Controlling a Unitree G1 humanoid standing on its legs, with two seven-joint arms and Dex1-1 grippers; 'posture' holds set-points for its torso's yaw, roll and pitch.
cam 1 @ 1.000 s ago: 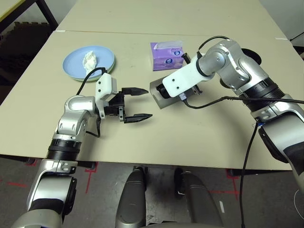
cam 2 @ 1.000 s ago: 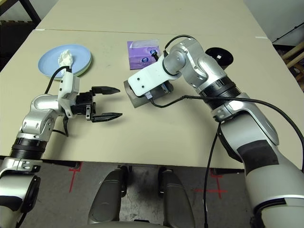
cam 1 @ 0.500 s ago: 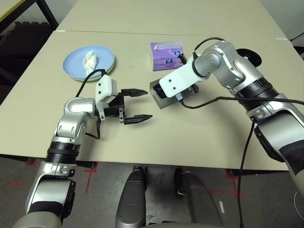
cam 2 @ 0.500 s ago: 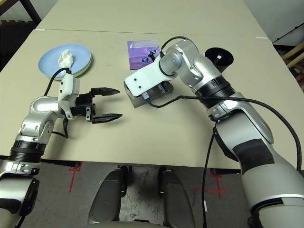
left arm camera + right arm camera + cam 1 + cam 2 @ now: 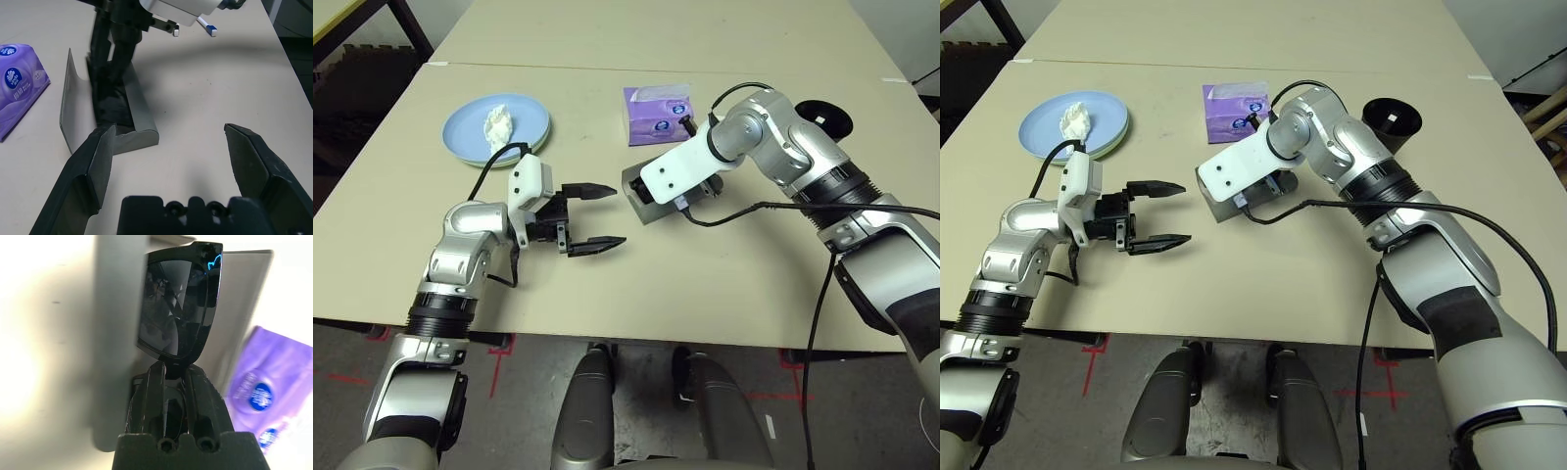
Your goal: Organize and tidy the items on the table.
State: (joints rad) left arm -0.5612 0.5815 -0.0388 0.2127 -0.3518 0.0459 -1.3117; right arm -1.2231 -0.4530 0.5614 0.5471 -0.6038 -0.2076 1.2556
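Your right claw (image 5: 173, 377) is clamped on the black sunglasses (image 5: 178, 313), pinching them at the frame's lower edge. The sunglasses hang lens-down inside the open grey case (image 5: 110, 115), which lies on the tabletop (image 5: 724, 264) just in front of the purple tissue box (image 5: 656, 116). Seen from your left wrist, the right claw's black fingers (image 5: 115, 54) reach down into the case's trough, between its raised lid and its low front wall.

Your left claw (image 5: 592, 217) hovers over the tabletop just to the left of the case, pointing toward it, with its two black fingers (image 5: 93, 166) spread wide and nothing between them.

At the far left of the tabletop sits the light blue plate (image 5: 470, 137), stacked on a pale green plate whose rim (image 5: 1108, 147) peeks out beneath it. A crumpled white tissue (image 5: 496, 124) lies on the blue plate.

The black cup (image 5: 1392, 117) stands behind your right arm, well to the right of the tissue box.
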